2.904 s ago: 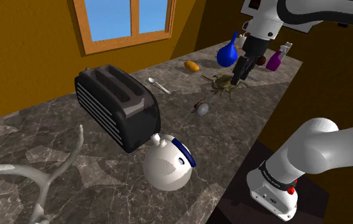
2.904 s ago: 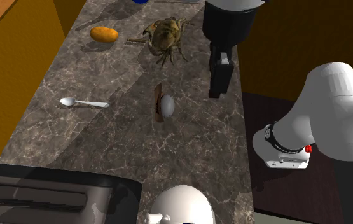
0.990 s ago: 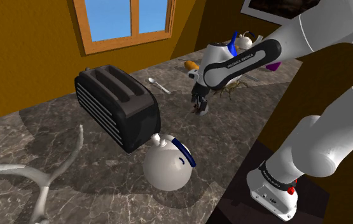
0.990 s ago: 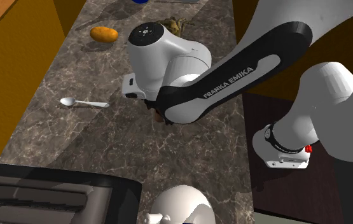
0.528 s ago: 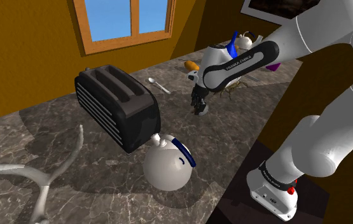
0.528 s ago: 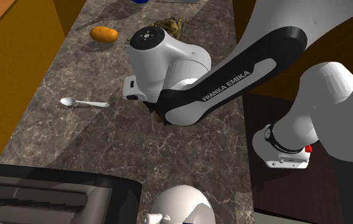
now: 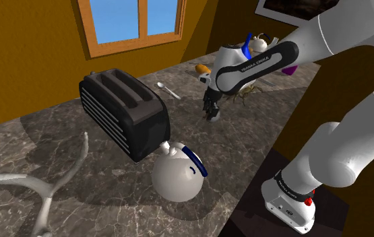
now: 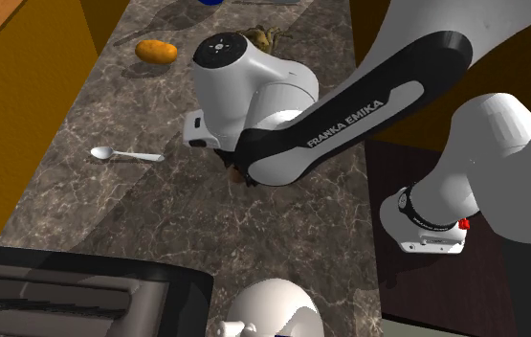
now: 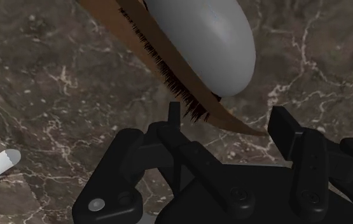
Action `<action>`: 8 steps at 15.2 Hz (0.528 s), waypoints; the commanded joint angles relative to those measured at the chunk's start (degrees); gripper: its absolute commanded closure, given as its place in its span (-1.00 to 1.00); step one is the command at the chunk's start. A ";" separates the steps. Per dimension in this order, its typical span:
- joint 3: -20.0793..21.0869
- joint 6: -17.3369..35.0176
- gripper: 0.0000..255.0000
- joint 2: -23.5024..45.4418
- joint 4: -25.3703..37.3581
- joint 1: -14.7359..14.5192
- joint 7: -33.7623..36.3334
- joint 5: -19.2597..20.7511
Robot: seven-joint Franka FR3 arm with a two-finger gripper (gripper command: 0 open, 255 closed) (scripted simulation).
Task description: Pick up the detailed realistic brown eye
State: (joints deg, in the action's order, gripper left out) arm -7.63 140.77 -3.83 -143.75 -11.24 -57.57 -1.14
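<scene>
While it hangs over the dark marble counter (image 9: 54, 83), the black two-finger claw (image 9: 228, 113), fingers spread apart, straddles the grey, brown-lidded eye's (image 9: 207, 38) tip without gripping.

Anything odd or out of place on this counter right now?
The grey oval eyeball with a brown lashed lid lies on the dark marble counter, showing no iris. A brown crab also sits there.

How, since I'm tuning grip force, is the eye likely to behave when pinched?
The eye has a smooth, rounded grey ball, so it may slip or roll away. Its thin brown lid, lying between the gripper's open fingers, looks a flatter hold but possibly fragile.
</scene>
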 commanded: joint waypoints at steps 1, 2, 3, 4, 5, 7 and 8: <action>-0.03 -1.74 1.00 -1.31 0.43 0.08 0.16 0.31; -0.02 -2.59 1.00 -1.92 0.68 0.10 0.27 0.44; 0.00 -3.44 1.00 -2.51 0.94 0.12 0.38 0.57; 0.02 -4.28 1.00 -3.09 1.21 0.14 0.48 0.69; 0.04 -5.13 1.00 -3.66 1.50 0.16 0.57 0.80; 0.09 -6.82 1.00 -4.75 2.11 0.19 0.74 0.99; 0.12 -7.66 1.00 -5.27 2.43 0.21 0.82 1.08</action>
State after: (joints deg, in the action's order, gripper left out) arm -7.60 133.93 -8.59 -141.62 -11.00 -56.93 -0.15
